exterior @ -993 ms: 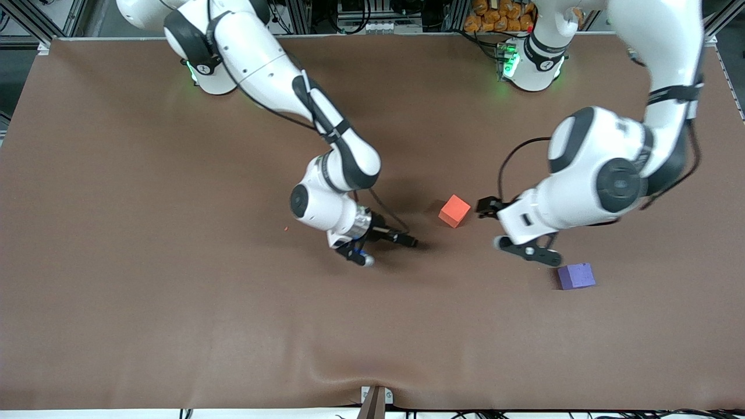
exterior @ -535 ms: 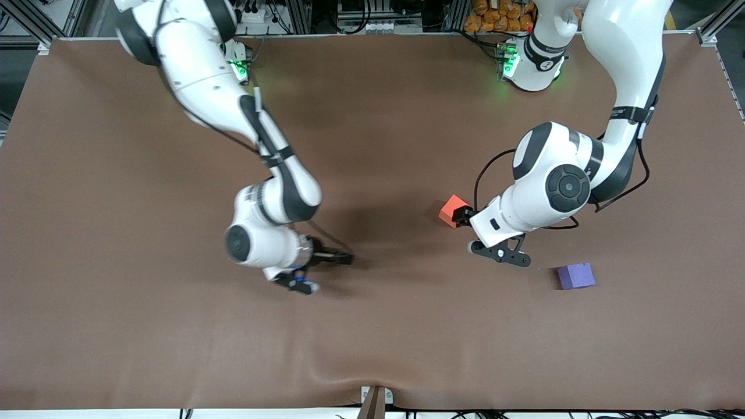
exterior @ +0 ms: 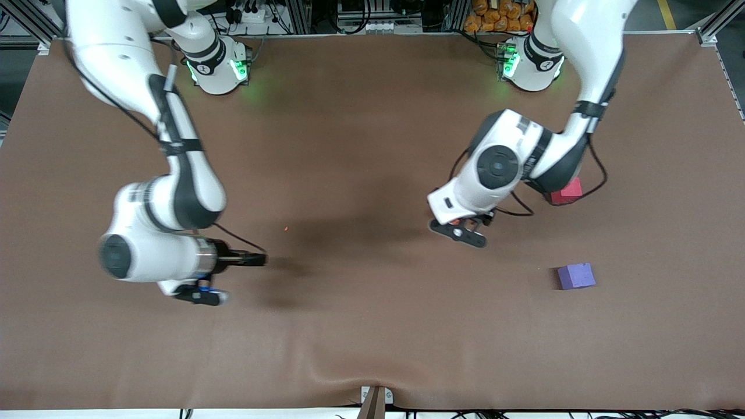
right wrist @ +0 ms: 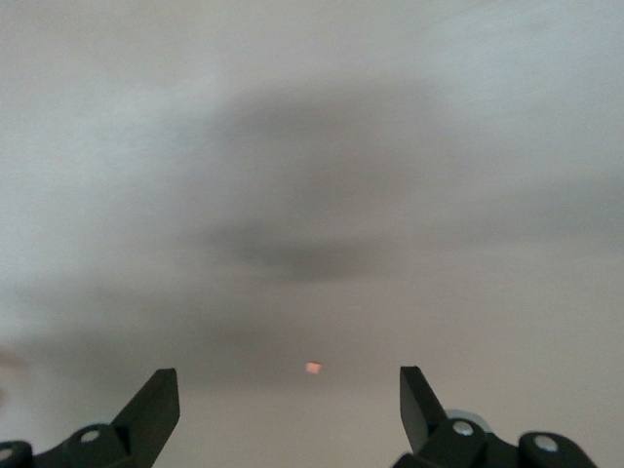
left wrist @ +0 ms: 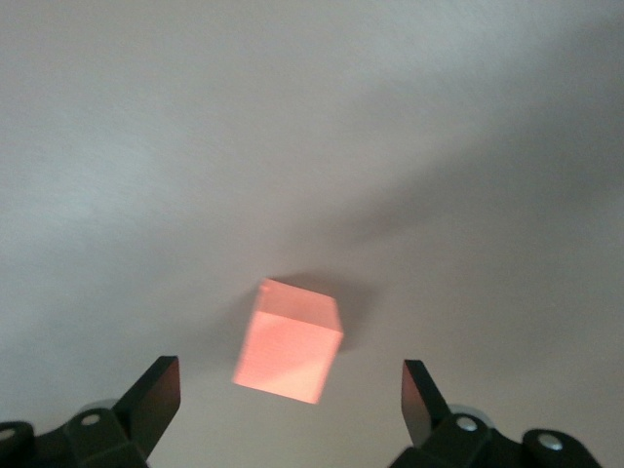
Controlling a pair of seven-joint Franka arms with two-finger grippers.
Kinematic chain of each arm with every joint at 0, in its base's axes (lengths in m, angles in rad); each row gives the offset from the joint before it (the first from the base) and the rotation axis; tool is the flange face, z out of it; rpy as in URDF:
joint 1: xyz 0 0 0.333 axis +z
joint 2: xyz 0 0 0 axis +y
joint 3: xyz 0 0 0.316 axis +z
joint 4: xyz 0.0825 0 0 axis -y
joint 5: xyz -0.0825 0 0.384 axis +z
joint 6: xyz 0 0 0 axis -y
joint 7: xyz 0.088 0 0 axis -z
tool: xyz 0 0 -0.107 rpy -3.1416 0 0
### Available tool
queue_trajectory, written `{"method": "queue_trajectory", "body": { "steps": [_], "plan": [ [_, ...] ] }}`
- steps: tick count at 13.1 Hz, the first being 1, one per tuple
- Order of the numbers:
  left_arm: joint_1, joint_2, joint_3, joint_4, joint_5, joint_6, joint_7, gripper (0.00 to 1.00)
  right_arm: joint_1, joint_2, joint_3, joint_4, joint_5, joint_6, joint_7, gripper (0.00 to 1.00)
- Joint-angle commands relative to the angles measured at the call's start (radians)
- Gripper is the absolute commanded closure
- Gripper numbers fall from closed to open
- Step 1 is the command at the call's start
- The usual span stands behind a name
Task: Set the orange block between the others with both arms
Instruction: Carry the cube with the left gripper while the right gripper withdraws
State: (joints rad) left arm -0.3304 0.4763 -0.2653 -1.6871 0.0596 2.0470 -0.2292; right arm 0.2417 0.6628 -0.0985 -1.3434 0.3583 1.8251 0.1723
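The orange block [left wrist: 290, 341] lies on the brown table, tilted, just ahead of my left gripper [left wrist: 290, 402]. That gripper is open and hangs over the block, with one finger to either side and neither touching it. In the front view the left arm's wrist [exterior: 465, 201] covers the block. The red-pink cube [exterior: 569, 191] peeks out from under the left forearm. The purple-blue cube [exterior: 576, 276] lies nearer to the front camera. My right gripper [exterior: 253, 259] is open and holds nothing, high over bare table toward the right arm's end.
A tiny red speck [exterior: 286, 228] lies on the brown table cover [exterior: 361, 326] between the two arms, and it also shows ahead of the right gripper [right wrist: 288, 402] as the speck [right wrist: 313, 368]. A ripple in the cover sits at the table's front edge [exterior: 326, 372].
The right arm has swung from the middle of the table toward its own end. The left arm has moved over the orange block, hiding it in the front view and uncovering the red-pink cube.
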Motion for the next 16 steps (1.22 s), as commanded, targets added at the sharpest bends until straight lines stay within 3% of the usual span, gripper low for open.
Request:
{"method": "queue_trajectory", "body": {
  "steps": [1, 4, 7, 9, 14, 16],
  "plan": [
    [-0.038, 0.030, 0.000, -0.022, 0.028, 0.053, -0.097, 0.00, -0.112, -0.101, 0.026, -0.111, -0.103, -0.001, -0.111, 0.00],
    [-0.056, 0.030, -0.002, -0.086, 0.029, 0.100, -0.113, 0.00, -0.218, -0.118, 0.026, -0.141, -0.171, 0.000, -0.239, 0.00],
    [-0.065, 0.016, -0.002, -0.216, 0.029, 0.301, -0.148, 0.00, -0.278, -0.161, 0.026, -0.155, -0.225, 0.000, -0.290, 0.00],
    [-0.061, 0.010, -0.002, -0.223, 0.029, 0.306, -0.159, 0.00, -0.291, -0.221, 0.026, -0.164, -0.265, -0.001, -0.293, 0.00],
    [-0.056, -0.012, 0.001, -0.226, 0.046, 0.298, -0.133, 0.00, -0.350, -0.399, 0.028, -0.201, -0.268, -0.003, -0.341, 0.00],
    [-0.049, -0.008, -0.002, -0.226, 0.179, 0.301, -0.124, 0.00, -0.366, -0.462, 0.028, -0.224, -0.274, -0.003, -0.370, 0.00]
  ]
}}
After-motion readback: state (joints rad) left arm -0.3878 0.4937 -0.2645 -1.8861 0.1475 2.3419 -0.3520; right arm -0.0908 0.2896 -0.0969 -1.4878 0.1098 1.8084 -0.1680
